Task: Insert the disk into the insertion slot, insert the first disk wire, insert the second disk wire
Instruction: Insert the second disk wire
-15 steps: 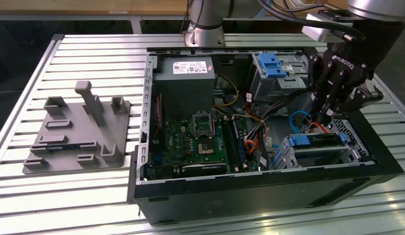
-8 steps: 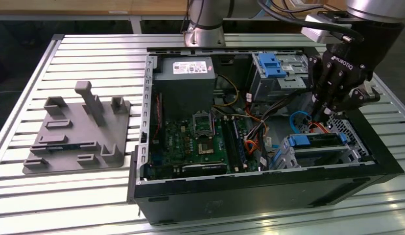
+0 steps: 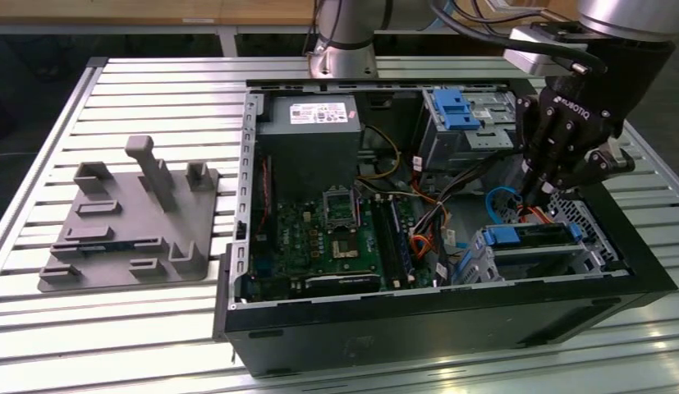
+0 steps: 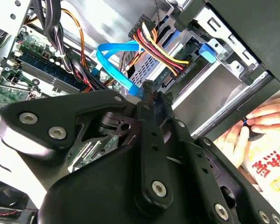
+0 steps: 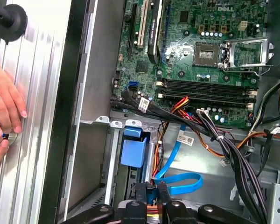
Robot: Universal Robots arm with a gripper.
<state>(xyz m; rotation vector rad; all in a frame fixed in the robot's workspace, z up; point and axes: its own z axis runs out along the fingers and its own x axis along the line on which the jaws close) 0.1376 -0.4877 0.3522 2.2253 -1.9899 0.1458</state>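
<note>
Hovering at the right of the exterior view, the gripper (image 3: 536, 193) stands just above the disk (image 3: 533, 238), which already sits in the insertion slot (image 3: 585, 254) at lower right. Its fingers (image 4: 147, 93) look pinched narrow on a connector beside the blue wire (image 4: 114, 63), pointing toward the disk's cabled end.

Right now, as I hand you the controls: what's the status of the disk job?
End effector: shut on the connector end of the blue wire, just above the drive cage.
Disk: seated in the insertion slot. That step is done.
Multicoloured wire: its black plug appears seated in the disk's end.
Left: the blue wire is not yet plugged in.
Note: a person's hands rest at the case's outer edge.
</note>
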